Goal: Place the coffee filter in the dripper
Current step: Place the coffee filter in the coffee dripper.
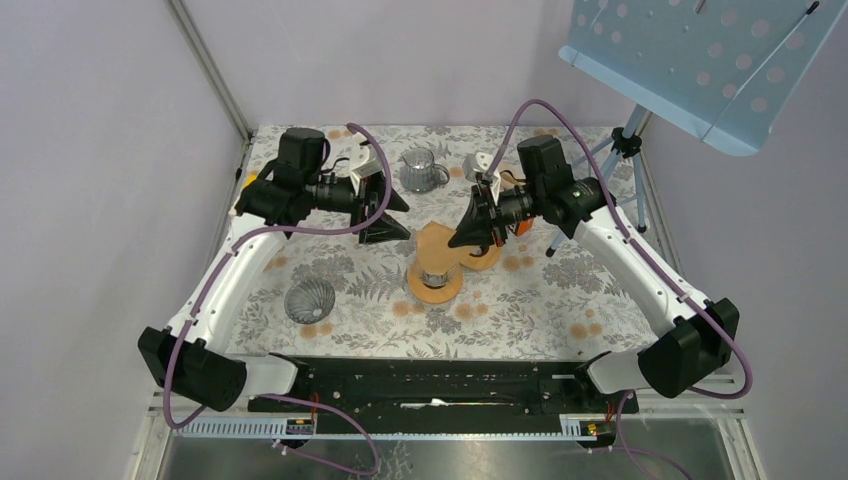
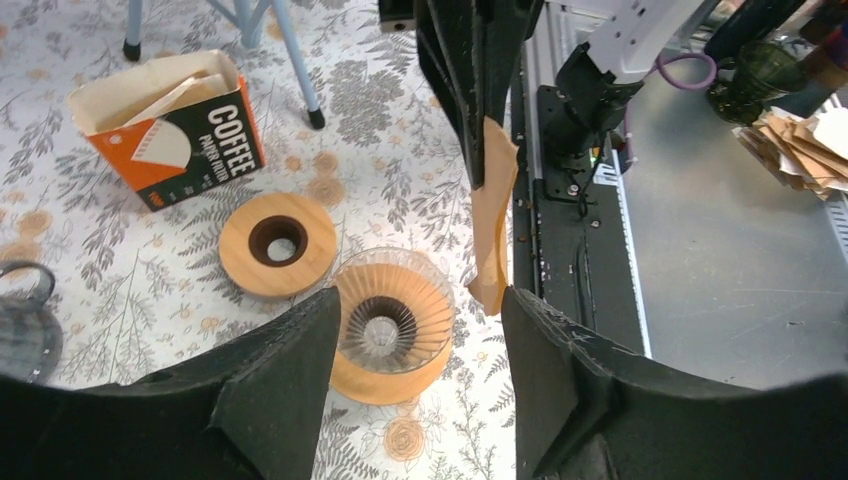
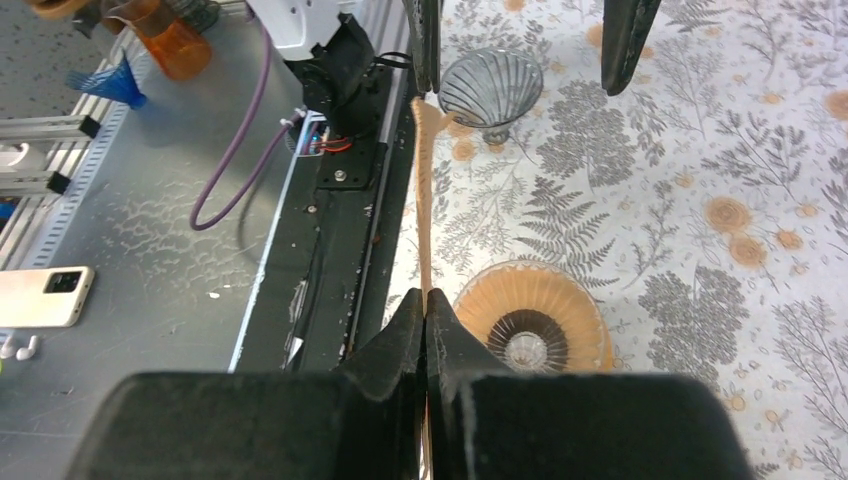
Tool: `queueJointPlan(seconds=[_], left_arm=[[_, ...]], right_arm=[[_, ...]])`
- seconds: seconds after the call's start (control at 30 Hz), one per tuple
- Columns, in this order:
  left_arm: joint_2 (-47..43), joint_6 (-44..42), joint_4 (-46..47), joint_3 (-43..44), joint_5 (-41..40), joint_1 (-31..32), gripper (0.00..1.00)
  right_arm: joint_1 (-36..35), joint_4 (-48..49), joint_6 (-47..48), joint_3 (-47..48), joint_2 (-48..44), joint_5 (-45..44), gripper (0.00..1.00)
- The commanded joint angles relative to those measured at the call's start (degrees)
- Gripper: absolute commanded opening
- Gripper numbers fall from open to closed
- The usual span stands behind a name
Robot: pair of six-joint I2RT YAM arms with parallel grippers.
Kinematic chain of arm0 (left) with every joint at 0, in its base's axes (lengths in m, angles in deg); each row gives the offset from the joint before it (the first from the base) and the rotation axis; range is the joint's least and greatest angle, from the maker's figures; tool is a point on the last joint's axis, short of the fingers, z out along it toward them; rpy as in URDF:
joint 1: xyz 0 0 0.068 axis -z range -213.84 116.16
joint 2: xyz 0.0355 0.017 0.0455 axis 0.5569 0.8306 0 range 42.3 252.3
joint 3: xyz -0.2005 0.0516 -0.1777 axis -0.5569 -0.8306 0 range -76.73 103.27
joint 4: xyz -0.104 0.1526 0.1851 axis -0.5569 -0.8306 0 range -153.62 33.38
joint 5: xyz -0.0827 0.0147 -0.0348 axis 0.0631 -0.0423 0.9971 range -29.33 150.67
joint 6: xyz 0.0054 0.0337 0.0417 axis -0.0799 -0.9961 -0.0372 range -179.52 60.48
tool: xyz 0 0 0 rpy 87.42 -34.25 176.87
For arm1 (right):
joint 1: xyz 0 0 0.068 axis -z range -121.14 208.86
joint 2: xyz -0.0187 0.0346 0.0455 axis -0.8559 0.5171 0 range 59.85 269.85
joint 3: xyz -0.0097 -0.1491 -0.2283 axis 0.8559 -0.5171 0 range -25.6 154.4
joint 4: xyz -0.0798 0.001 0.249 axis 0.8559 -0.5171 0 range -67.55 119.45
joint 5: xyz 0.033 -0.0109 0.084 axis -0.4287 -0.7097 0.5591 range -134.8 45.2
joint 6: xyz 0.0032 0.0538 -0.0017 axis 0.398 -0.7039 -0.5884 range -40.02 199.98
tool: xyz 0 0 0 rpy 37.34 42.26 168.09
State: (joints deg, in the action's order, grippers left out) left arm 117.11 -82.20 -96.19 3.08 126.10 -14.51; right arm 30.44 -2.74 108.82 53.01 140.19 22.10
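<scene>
The glass dripper [image 1: 434,276] sits on a round wooden base at mid-table; it also shows in the left wrist view [image 2: 392,318] and the right wrist view [image 3: 530,322]. My right gripper [image 1: 468,236] is shut on a flat brown paper coffee filter [image 1: 437,246], holding it on edge just above and beside the dripper. The filter is edge-on in the right wrist view [image 3: 424,180], pinched at my right gripper [image 3: 427,312]. In the left wrist view the filter [image 2: 494,228] hangs right of the dripper. My left gripper [image 1: 386,216] [image 2: 420,340] is open and empty, close to the filter's left.
An orange coffee-filter box [image 2: 170,125] and a wooden ring [image 2: 278,244] lie behind the dripper. A glass pitcher [image 1: 420,170] stands at the back. A second glass cone [image 1: 309,300] [image 3: 492,85] sits front left. A tripod stand [image 1: 622,150] is at the back right.
</scene>
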Motion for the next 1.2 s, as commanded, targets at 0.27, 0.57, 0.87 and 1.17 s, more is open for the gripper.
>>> queueJointPlan(seconds=[0.27,0.57,0.87,1.17], left_arm=[[-2.06,7.01,7.5,-1.85,5.32,1.07,0.61],[-1.43,6.49,7.75,-2.91,5.33,2.09,0.6],[-0.67,6.79,8.75,-4.08,5.06,2.53,0.6],[-0.2,9.28,12.08,-5.58,5.43,2.9,0.6]], right_arm=[[-0.32,-1.56,2.85,-0.2,-0.63,6.28,0.0],[-0.32,-1.52,2.4,0.41,0.02,5.95,0.0],[-0.32,-1.23,2.19,0.46,-0.14,5.75,0.0],[-0.34,-1.05,2.18,0.41,-0.39,5.4,0.0]])
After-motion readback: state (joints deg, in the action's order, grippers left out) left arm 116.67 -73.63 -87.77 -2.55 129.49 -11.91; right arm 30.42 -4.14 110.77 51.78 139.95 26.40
